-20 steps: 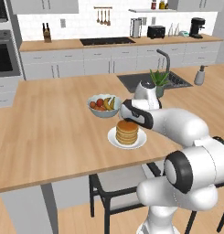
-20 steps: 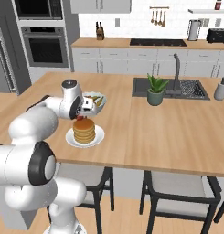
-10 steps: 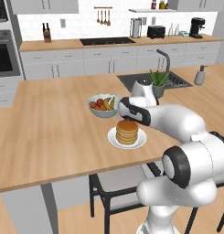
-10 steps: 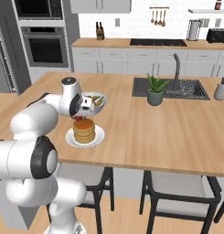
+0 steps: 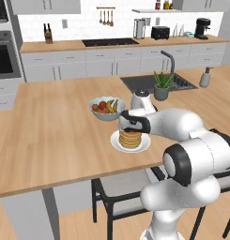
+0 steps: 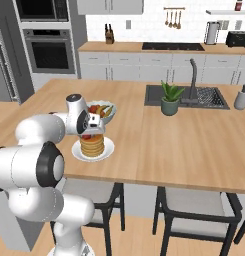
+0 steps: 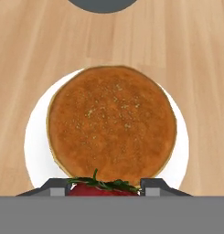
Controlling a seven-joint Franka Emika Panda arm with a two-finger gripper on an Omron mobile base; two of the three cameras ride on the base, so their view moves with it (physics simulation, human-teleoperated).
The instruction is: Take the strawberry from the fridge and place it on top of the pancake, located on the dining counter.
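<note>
The arm has edged closer over the pancake [image 7: 112, 123], fingers [image 7: 104, 186] clamped on the strawberry [image 7: 102, 188], probably ready to lower.

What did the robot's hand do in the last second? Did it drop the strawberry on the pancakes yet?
Not yet. The pincer drifted only a little while hovering just above the pancake, and it is still shut on the strawberry, so nothing was let go. The white plate, the fruit bowl and the potted plant on the dining counter stayed where they were.
</note>
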